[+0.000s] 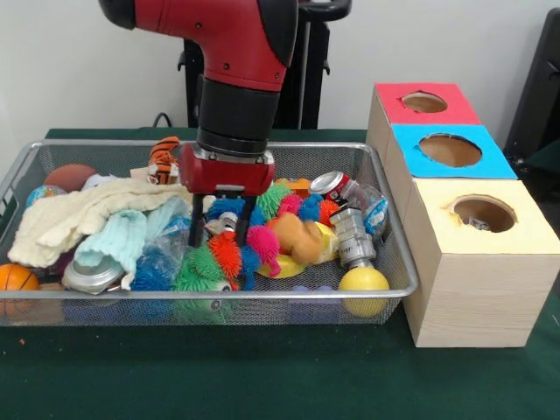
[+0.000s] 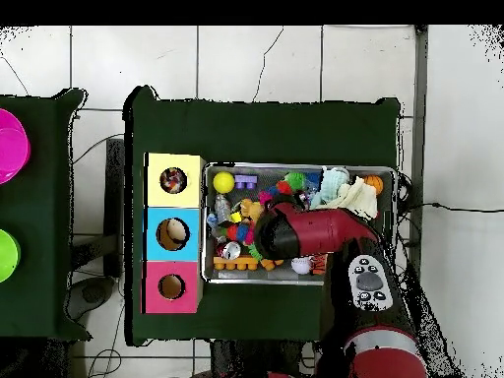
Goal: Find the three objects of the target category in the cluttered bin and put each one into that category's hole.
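The wire mesh bin [image 1: 219, 296] lies on the green table, full of toys and cloths; it also shows in the overhead view [image 2: 295, 280]. My gripper [image 1: 221, 234] hangs over the bin's middle, open, with both black fingers [image 1: 197, 223] pushed down among spiky rubber toys. A small pale patch lies between them; I cannot tell what it is. No speckled limp piece shows clearly in the bin. The yellow-topped box's hole [image 1: 484, 213] is right of the bin, and something small lies inside it [image 2: 173, 180]. In the overhead view the arm [image 2: 305, 231] hides the gripper.
The blue-topped box [image 1: 451, 150] and the red-topped box [image 1: 424, 102] stand behind the yellow one. In the bin are a cream cloth [image 1: 79, 219], a mint cloth [image 1: 118, 241], a green spiky ball [image 1: 199, 271], a yellow ball [image 1: 363, 280] and a can [image 1: 328, 185].
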